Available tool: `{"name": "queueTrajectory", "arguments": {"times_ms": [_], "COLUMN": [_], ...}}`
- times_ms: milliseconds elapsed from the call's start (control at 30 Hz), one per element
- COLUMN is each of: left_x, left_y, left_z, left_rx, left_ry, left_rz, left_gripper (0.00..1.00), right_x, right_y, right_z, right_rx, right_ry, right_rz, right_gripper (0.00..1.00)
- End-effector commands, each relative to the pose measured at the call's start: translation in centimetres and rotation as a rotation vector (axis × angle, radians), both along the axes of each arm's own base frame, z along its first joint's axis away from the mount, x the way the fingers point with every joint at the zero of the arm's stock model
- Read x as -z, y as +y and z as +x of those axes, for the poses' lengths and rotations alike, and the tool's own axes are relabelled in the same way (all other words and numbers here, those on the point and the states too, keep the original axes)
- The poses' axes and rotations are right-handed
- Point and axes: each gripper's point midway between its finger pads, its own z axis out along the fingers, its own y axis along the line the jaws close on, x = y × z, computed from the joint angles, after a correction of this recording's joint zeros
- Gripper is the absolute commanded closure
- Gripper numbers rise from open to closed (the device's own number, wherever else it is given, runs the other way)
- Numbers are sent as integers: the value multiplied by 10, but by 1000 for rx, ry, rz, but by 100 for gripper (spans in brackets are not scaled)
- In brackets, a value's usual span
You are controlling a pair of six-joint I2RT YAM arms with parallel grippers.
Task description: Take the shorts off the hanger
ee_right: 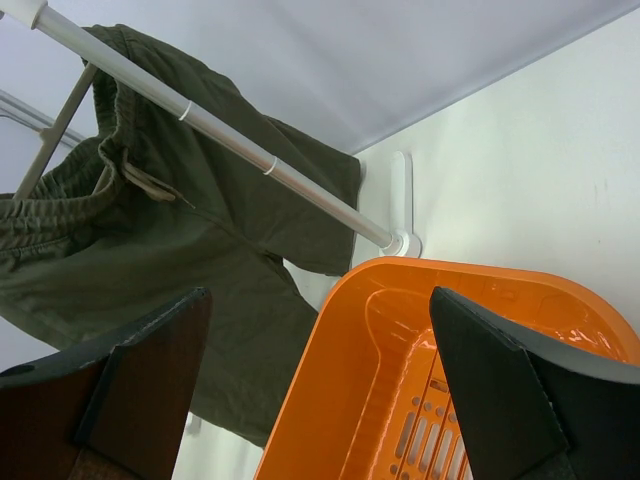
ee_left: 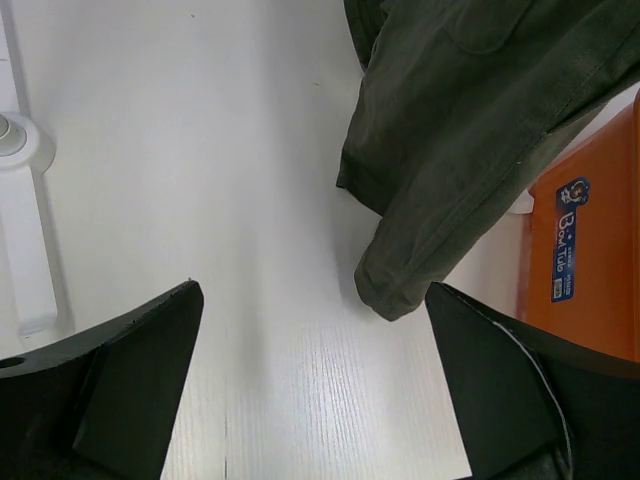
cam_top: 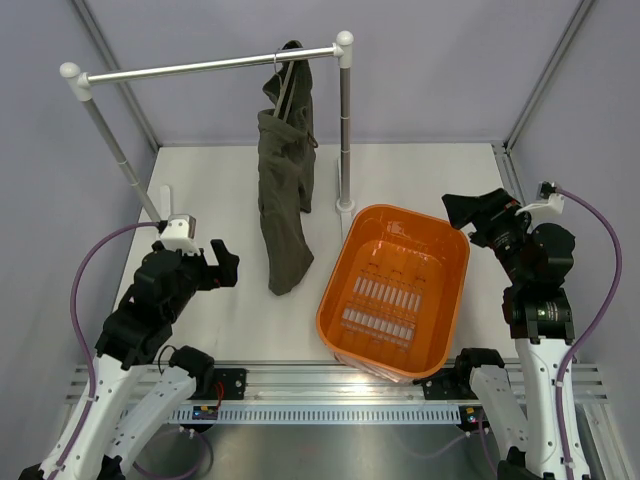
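Top external shows the shorts [cam_top: 283, 190] hanging from the hanger [cam_top: 287, 90] on the rail [cam_top: 210, 66], hem clear of the desk [cam_top: 205, 200]; left hand [cam_top: 222, 265] and right hand [cam_top: 478, 208] gape empty; best to steady the hanger, then slide cloth off

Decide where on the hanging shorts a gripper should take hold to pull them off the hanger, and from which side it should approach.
Probably the lower leg of the shorts, approached from the left by the open left gripper. That leg hangs free and fairly flat well below the hanger, with its edge turned towards that gripper, so the jaws could pinch it side-on and pull down.
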Motion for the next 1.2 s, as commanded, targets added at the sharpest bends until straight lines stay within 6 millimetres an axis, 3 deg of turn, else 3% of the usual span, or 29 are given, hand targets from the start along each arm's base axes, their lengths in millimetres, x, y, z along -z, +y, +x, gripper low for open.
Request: {"name": "queueTrajectory", "arguments": {"times_ms": [0,100,233,333,367,433,467,567,600,667,700,733,833,867,900,933,967,1133,1167], "left_x": [-13,-20,-60,-108,-135,-162,-195,-236,-264,-275,-298,-296,-321,-313,-313,-326,-318,-328,-341], "left_y": [1,3,4,2,4,3,4,-5,-7,-20,-22,-34,-55,-66,-73,-76,-83,-103,-103], "left_z": [4,5,10,15,13,24,21,38,37,57,58,74,88,107,114,114,130,151,149], "left_rx": [-16,-26,-49,-54,-59,-68,-69,-47,-35,-12,-1,31,118,138,161,181,183,242,248], "left_ry": [-50,-64,-139,-236,-291,-332,-399,-479,-541,-540,-596,-583,-634,-603,-599,-622,-597,-623,-647], "left_rz": [-21,-16,-57,-102,-123,-126,-149,-160,-183,-182,-195,-183,-172,-149,-143,-147,-132,-128,-138], "left_gripper": [1,1,1,1,1,1,1,1,1,1,1,1,2,3,4,5,7,8,10], "right_x": [-6,-5,-5,-1,0,2,3,3,3,4,5,5,4,3,2,1,0,1,2], "right_y": [-3,-5,-4,-2,-1,0,1,4,5,6,6,7,9,10,11,12,13,13,13], "right_z": [-3,-6,-9,-8,-8,-9,-9,-11,-11,-13,-13,-13,-14,-15,-16,-17,-18,-22,-23], "right_rx": [11,19,12,-5,-16,-23,-26,-41,-47,-55,-56,-59,-71,-78,-83,-87,-90,-88,-88], "right_ry": [-25,-17,-22,0,1,16,17,12,12,14,16,16,16,16,15,13,9,-3,1], "right_rz": [-28,-41,-60,-72,-78,-78,-78,-71,-69,-66,-66,-64,-56,-50,-48,-46,-45,-42,-39], "right_gripper": [1,1,0,1,1,1,0,0,0,1,1,0,1,1,0,1,1,1,1]}}
